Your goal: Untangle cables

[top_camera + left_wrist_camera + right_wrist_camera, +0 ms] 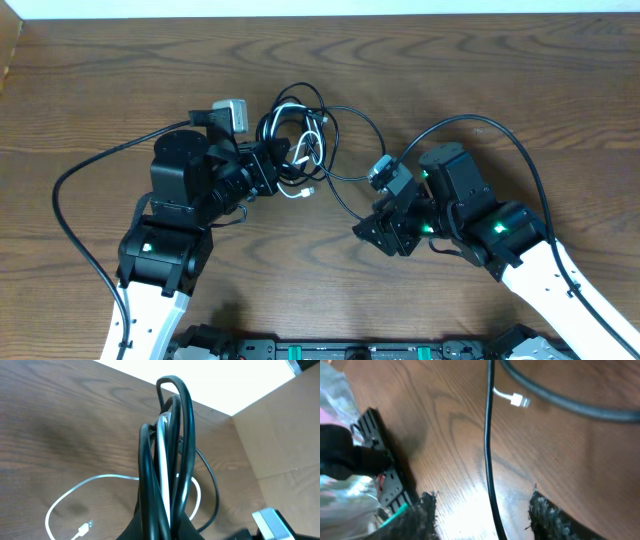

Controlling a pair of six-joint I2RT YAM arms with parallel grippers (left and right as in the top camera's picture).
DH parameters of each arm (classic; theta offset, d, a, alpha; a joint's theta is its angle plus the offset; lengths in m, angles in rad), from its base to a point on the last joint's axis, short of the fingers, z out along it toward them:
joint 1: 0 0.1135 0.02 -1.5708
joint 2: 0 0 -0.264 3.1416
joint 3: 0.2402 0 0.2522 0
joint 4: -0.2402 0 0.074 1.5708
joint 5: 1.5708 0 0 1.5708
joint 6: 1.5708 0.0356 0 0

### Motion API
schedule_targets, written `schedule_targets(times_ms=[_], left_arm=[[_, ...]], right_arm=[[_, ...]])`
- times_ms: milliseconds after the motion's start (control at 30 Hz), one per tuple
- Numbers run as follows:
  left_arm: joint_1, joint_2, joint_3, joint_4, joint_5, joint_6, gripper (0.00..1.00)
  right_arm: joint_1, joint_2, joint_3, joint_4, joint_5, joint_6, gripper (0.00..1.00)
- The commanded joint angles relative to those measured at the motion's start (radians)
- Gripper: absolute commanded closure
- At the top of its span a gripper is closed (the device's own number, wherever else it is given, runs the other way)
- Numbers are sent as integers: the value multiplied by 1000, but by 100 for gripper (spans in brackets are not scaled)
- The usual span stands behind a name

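Here the left gripper (161,529) is clamped on an upright bundle of black cable (186,435) and white cable (102,477) loops. The right gripper (484,504) stands open, the black cable passing between its fingers.

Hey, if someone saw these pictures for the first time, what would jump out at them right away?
The cable bundle, black loops with a white strand, hangs tangled above the table, with the left gripper clamped shut on it. On the robot's right side, the right gripper stands open with a thin black cable running between its fingers. A white plug end hangs loose above the table.
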Motion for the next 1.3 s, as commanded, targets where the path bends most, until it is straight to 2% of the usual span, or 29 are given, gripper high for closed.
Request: schedule_targets(times_ms=[0,67,200,500,800,967,1267], left_arm=[[2,-2,6,8,65,3,92],[2,-2,6,8,92,30,92],[2,-2,6,-10,188,210,92],[2,-2,6,-175,195,529,92],[2,-2,6,-181,196,613,93],[2,-2,6,-185,247,712,92],[2,-2,6,-205,289,865,92]], right_arm=[[7,-4,11,4,53,-3,34],[7,-4,11,3,100,-3,31],[7,-4,11,26,154,16,26],[0,-65,11,148,154,16,15],[0,-196,11,189,221,-11,8],[0,-254,11,189,268,-64,3],[0,-256,11,160,451,-82,9]])
